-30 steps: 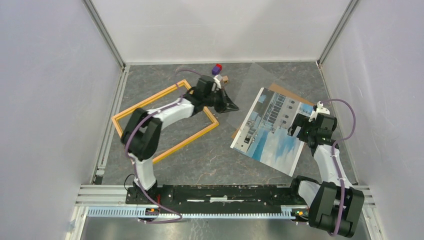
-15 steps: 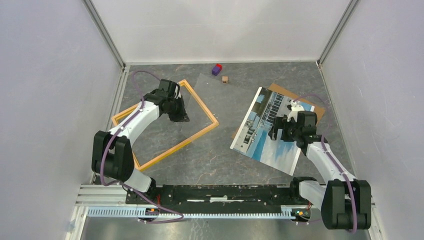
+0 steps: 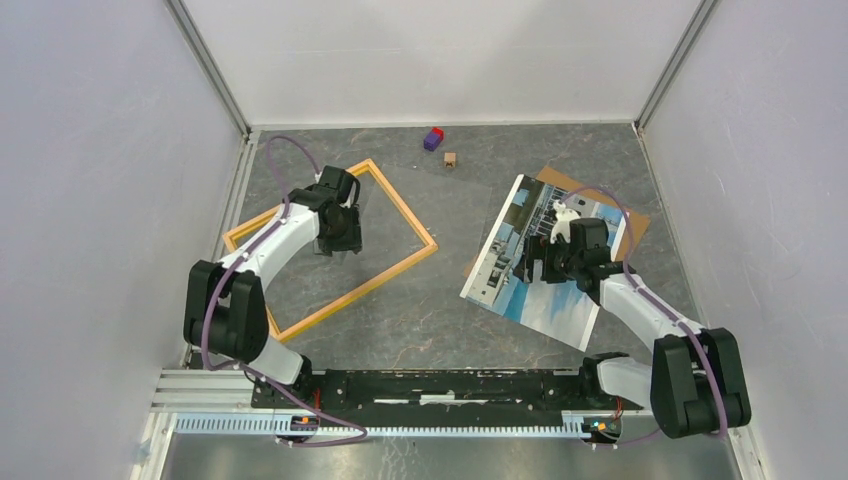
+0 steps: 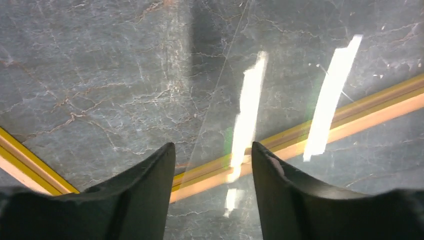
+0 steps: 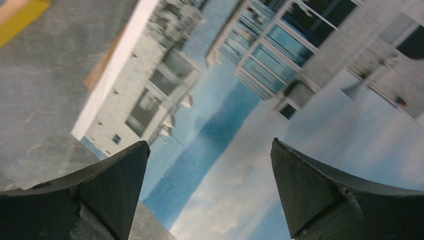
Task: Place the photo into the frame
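The frame (image 3: pixel 400 265) of orange-yellow wood lies flat at the left of the table. My left gripper (image 3: pixel 337 243) hangs over its inside, open, with nothing between the fingers. In the left wrist view, one frame bar (image 4: pixel 370 107) runs under a clear sheet (image 4: pixel 300 60), and the gripper (image 4: pixel 212 152) stands just above both. The photo (image 3: pixel 545 265) lies face up at the right, showing white buildings and blue sky. My right gripper (image 3: pixel 528 266) is low over its near-left part, open wide. In the right wrist view the gripper (image 5: pixel 210 150) straddles the sky part of the photo (image 5: pixel 240 90).
A brown backing board (image 3: pixel 590 192) lies under the photo and sticks out at its far corner. A purple-and-red block (image 3: pixel 433 138) and a small brown block (image 3: pixel 451 159) sit near the back wall. Grey walls enclose the table on three sides.
My left gripper has carried the clear sheet from the table's middle to the frame, then opened and let it go. My right gripper has moved left over the photo, still open.
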